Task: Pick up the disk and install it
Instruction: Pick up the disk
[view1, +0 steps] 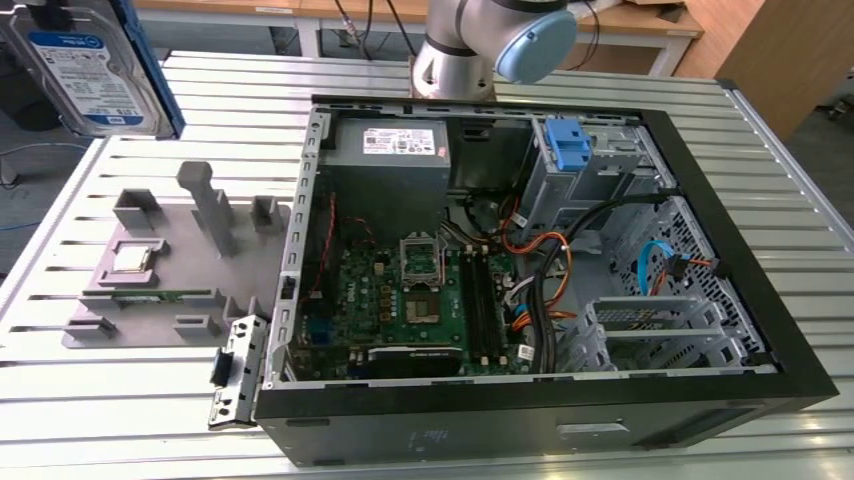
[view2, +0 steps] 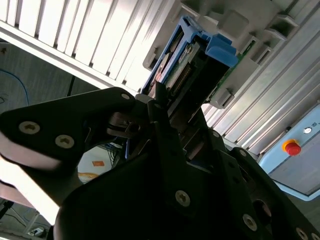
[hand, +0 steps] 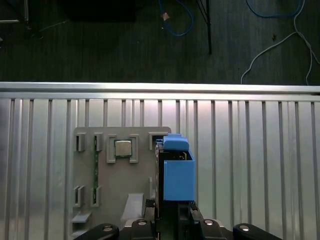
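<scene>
A: Slatted table underneath; where's the disk?
B: Aloft, at ten o'clock from the open case in the exterior view; the gripper is clamped on one end.
A: Risk?
B: Narrow hold, I judge; it could twist, slip, or snag the case's cables.

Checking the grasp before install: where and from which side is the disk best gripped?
Pinch the disk across its broad flat faces at the end with the blue tab, coming in along its length, as the gripper does now; the thin slab offers parallel faces.
</scene>
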